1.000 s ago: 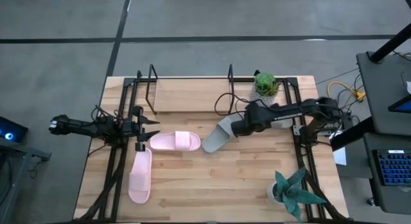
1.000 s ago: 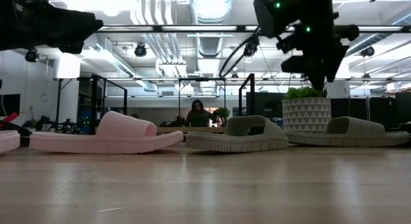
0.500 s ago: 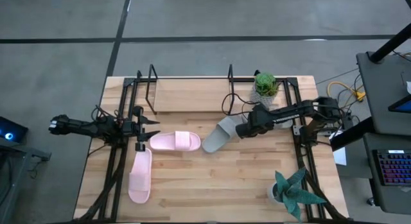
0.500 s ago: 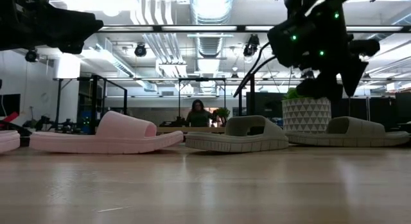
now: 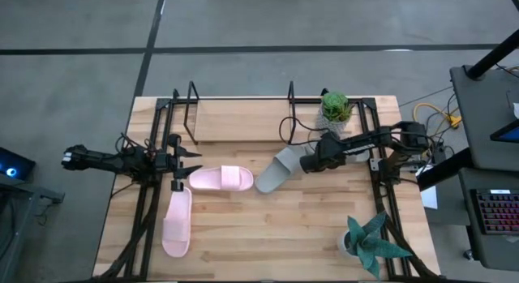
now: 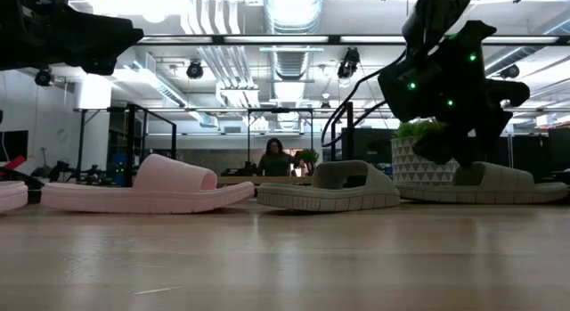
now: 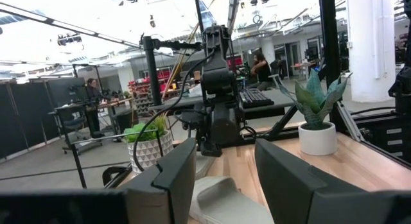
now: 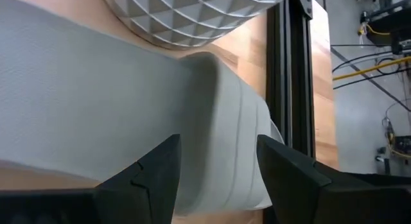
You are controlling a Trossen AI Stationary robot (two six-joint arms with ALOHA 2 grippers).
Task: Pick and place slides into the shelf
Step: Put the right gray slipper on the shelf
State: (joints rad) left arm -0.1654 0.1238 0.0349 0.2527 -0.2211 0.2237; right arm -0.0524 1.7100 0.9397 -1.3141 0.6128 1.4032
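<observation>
Light wooden table (image 5: 268, 226) with black side rails, viewed from above, from table height and from both wrists

Low black wire-frame shelf with a light wood base (image 5: 243, 121) along the far edge, upright end loops at either end

Pale pink open-toe slide sandal (image 5: 220, 179) lying crosswise near the table's middle, sole down. Second pale pink slide sandal (image 5: 177, 222) lengthwise just beside the left rail, nearer the front edge. Grey open-toe slide sandal (image 5: 274, 173) lying diagonally, just right of the first pink one. Second grey slide sandal (image 6: 508, 182) farther right, sole down, in front of the white faceted pot of a small green plant (image 5: 335, 106). All four resting on the table, apart from the shelf

Right arm (image 5: 369, 139) reaching in from the right rail, wrist low over the second grey slide sandal. Right jaws spread apart, one on each side of that sandal's wide strap as seen from the right wrist (image 8: 128, 121), gripping nothing; contact with the strap impossible to tell

Left arm (image 5: 113, 160) stretched across the left rail, waiting. Left jaws parted and empty, just beside the end of the crosswise pink sandal

Spiky-leaved plant in a white pot (image 5: 369, 242) at the front right corner

Seated person (image 6: 272, 158) in the room beyond the table
</observation>
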